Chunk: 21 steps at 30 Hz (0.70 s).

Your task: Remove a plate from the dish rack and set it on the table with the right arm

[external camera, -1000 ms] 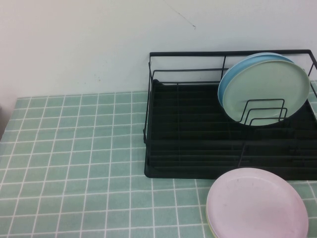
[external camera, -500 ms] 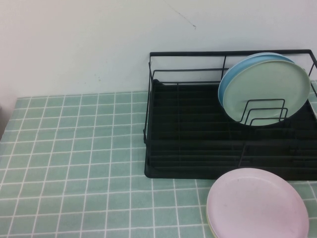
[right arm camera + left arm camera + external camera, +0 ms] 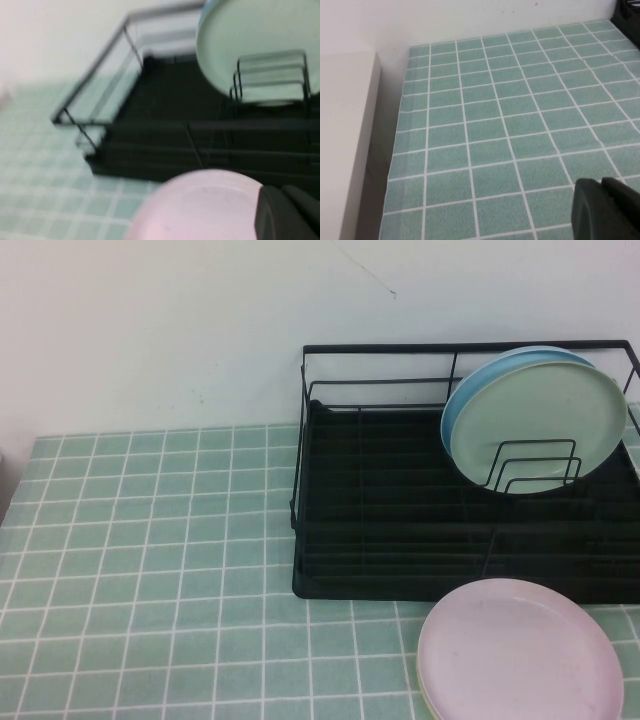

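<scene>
The pale mint-green plate point(image 3: 540, 420) stands upright at the right end of the black wire dish rack point(image 3: 400, 530), leaning on a light blue plate point(image 3: 472, 390) behind it, with wire loop dividers in front. It also shows in the right wrist view point(image 3: 250, 45). Neither arm appears in the high view. My right gripper point(image 3: 281, 190) is shut and empty, hovering over a pale pink plate point(image 3: 200, 205) in front of the rack point(image 3: 165, 145). My left gripper point(image 3: 600, 182) is shut and empty above the mint-green grid cloth of the table point(image 3: 495, 125).
The pink plate point(image 3: 520, 650) lies on the table point(image 3: 150, 540) at the front right, on top of another plate whose greenish edge point(image 3: 424, 702) peeks out. A white wall rises behind the rack. A pale ledge point(image 3: 345, 140) borders the table's left side.
</scene>
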Each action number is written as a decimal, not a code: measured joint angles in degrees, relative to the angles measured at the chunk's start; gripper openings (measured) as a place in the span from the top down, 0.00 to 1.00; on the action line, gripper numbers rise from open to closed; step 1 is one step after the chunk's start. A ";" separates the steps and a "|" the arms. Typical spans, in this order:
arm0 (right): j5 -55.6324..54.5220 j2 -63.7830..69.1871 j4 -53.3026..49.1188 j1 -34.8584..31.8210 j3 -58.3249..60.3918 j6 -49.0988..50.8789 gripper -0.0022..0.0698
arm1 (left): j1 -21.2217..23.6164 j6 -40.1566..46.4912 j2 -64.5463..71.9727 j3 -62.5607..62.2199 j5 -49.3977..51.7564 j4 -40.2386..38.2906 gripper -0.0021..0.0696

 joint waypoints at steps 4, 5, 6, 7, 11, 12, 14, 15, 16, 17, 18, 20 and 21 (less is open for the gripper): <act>4.22 15.44 -5.50 0.00 -10.43 -4.14 0.97 | 0.00 0.00 0.00 0.00 0.00 0.00 0.98; 4.97 18.83 -5.90 0.00 -13.24 -5.86 0.97 | 0.00 0.00 0.00 0.00 0.00 0.00 0.98; 5.47 22.09 -6.33 0.00 -16.14 -7.56 0.97 | 0.00 0.00 0.00 0.00 0.00 0.00 0.98; 5.80 24.02 -6.56 0.00 -18.48 -8.98 0.97 | 0.00 0.00 0.00 0.00 0.00 0.00 0.98; 7.15 35.79 -7.97 0.00 -30.72 -15.52 0.97 | 0.00 0.00 0.00 0.00 0.00 0.00 0.98; 8.03 38.60 -8.40 0.00 -33.95 -17.04 0.96 | 0.00 0.00 0.00 0.00 0.00 0.00 0.98; 9.90 43.59 -9.83 0.00 -39.84 -19.82 0.92 | 0.00 0.00 0.00 0.00 0.00 0.00 0.98; 11.09 46.33 -10.69 0.00 -43.09 -21.31 0.89 | 0.00 0.00 0.00 0.00 0.00 0.00 0.98; 12.01 49.05 -11.53 0.00 -45.69 -22.38 0.87 | 0.00 0.00 0.00 0.00 0.00 0.00 0.98; 13.27 51.77 -12.86 0.00 -48.91 -23.66 0.84 | 0.00 0.00 0.00 0.00 0.00 0.00 0.98; 14.56 54.45 -14.19 0.00 -52.03 -24.76 0.80 | 0.00 0.00 0.00 0.00 0.00 0.00 0.98; 17.00 59.12 -16.35 0.00 -57.87 -26.77 0.74 | 0.00 0.00 0.00 0.00 0.00 0.00 0.98; 18.10 61.62 -17.13 0.00 -60.52 -27.90 0.70 | 0.00 0.00 0.00 0.00 0.00 0.00 0.98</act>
